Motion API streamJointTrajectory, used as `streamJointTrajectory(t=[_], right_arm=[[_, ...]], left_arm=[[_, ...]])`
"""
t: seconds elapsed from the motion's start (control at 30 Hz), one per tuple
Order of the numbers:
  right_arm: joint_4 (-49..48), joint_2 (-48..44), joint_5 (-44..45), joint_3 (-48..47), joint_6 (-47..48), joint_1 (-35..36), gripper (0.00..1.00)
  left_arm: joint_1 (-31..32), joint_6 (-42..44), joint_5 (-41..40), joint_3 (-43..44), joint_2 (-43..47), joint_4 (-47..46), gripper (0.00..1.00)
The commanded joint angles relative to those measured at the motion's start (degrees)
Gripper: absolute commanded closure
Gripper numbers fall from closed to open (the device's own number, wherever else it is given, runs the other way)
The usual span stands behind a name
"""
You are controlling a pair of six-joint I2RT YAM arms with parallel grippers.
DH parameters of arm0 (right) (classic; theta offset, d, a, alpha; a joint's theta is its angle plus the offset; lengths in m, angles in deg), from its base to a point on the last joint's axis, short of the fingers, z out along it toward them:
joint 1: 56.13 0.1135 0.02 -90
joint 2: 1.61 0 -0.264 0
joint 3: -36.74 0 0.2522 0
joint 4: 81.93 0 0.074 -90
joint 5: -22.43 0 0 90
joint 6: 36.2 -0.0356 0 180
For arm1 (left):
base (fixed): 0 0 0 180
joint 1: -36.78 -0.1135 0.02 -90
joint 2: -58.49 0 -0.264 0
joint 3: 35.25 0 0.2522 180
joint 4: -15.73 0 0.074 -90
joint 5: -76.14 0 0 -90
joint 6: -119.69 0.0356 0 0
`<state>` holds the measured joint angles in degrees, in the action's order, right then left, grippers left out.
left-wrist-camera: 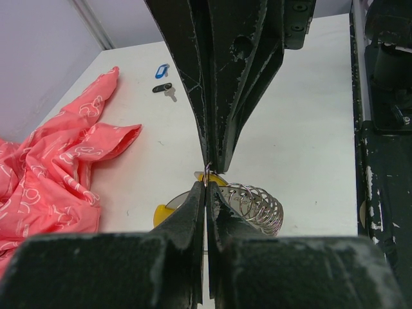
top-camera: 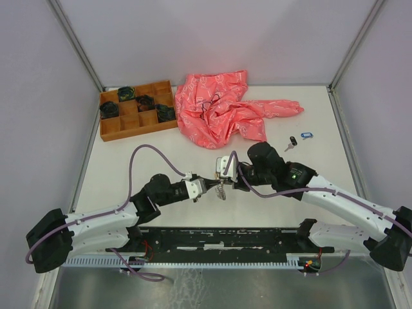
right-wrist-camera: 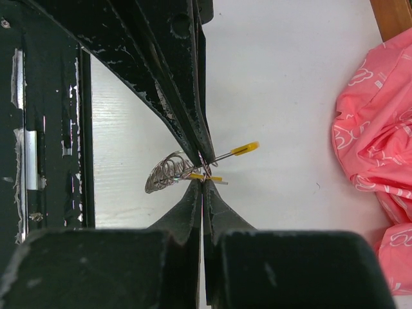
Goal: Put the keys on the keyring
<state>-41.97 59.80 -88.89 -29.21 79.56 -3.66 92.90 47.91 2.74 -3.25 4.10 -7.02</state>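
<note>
As both arms are stretching inward, tips meeting over the white desk (top-camera: 322, 129) near its front edge, the left fingers (left-wrist-camera: 192, 209) and right fingers (right-wrist-camera: 192, 203) are pinching shut on the silvery coiled-wire keyring (left-wrist-camera: 257, 206) just below their tips.

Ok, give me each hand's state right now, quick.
Left hand: closed, pinching the keyring wire at its tips.
Right hand: closed, pinching the same keyring from the opposite side.
</note>
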Motion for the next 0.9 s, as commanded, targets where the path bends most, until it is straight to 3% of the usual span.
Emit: streamJointTrajectory(t=[0.0,0.23,0.87], right_arm=[[-1.59,0.26,-1.27,-3.65,-0.29,0.09,0.99],[-0.29,0.25,-0.84,-4.67,0.73,0.18,0.99],[1.84,1.63,2.27,-6.05,2.53,1.66,0.99]], left_arm=[[0.78,-0.11,0.35,3.59,-0.76,-0.11,0.97],[0.99,-0.48,-1.13,4.43,-1.00,1.98,0.97],[2.50,2.76,-5.05,11.65,-2.60,18.34,0.97]])
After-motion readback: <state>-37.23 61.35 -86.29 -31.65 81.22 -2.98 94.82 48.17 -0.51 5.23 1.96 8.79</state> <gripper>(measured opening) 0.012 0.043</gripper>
